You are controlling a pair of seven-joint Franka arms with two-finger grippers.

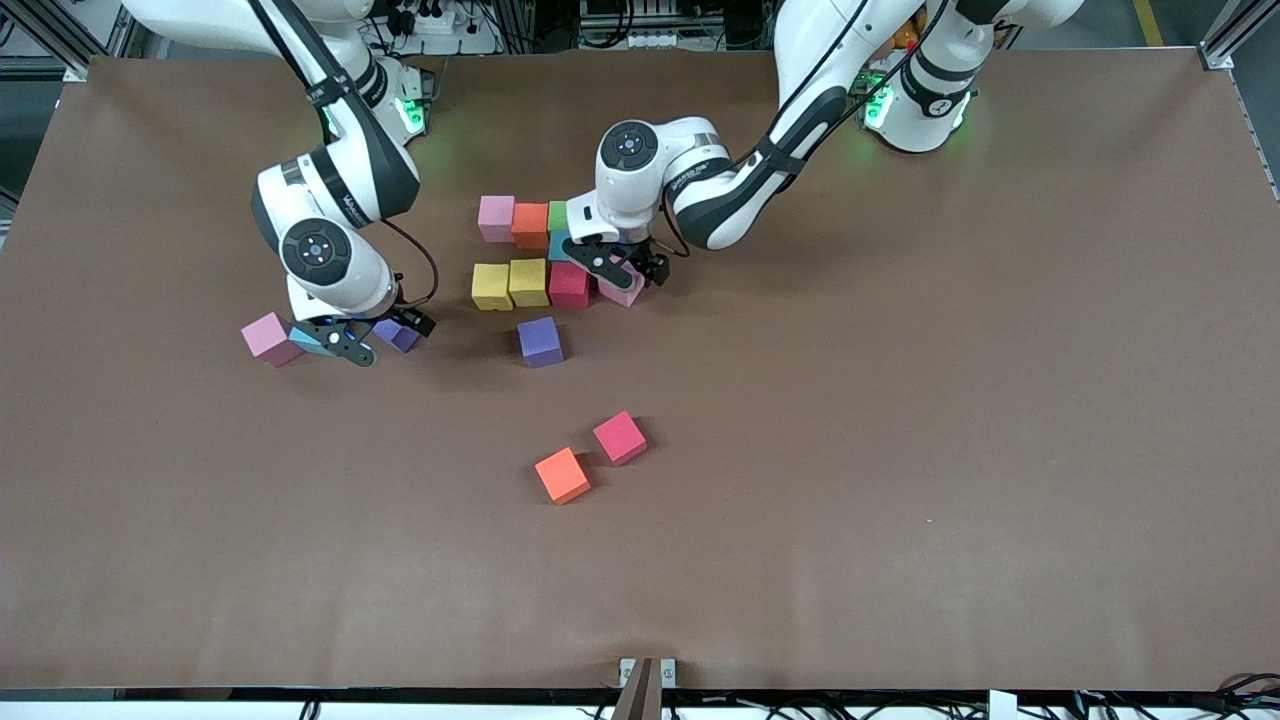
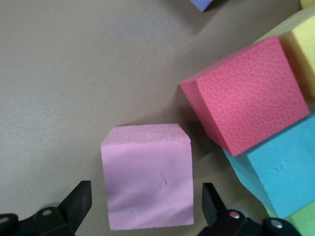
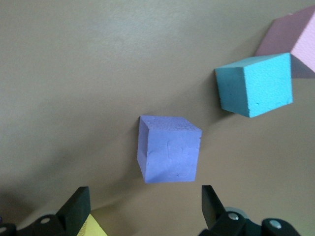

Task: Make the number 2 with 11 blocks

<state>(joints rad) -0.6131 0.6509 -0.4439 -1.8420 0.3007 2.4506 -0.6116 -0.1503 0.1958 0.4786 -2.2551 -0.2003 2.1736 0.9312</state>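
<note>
On the brown counter [image 1: 900, 450] the partial number 2 [image 1: 540, 255] sits mid-table: a top row of pale pink foam cube [image 1: 496, 217], orange foam cube [image 1: 530, 224] and green foam cube [image 1: 557, 215], a light blue foam cube [image 1: 557, 245] tucked just below the green one, then a nearer row of two yellow foam cubes [image 1: 510, 284] and a crimson foam cube [image 1: 569, 284], all touching. Loose pieces lie around: a purple foam cube [image 1: 540, 341] just nearer the camera than that row, and well nearer still, a second orange cube [image 1: 562, 475] beside a hot-pink magenta cube [image 1: 620, 438].

The left end effector [image 1: 627, 268] is bent low at the crimson cube's side, fingers spread wide either side of a second pale pink cube [image 2: 147, 177], not pressing it.

Toward the right arm's end, the right end effector [image 1: 372, 338] hangs well above the table, wide open, over a second purple cube [image 3: 169, 149], with another light blue cube [image 3: 254, 84] and a mauve-pink cube [image 1: 271, 338] just beside it.
</note>
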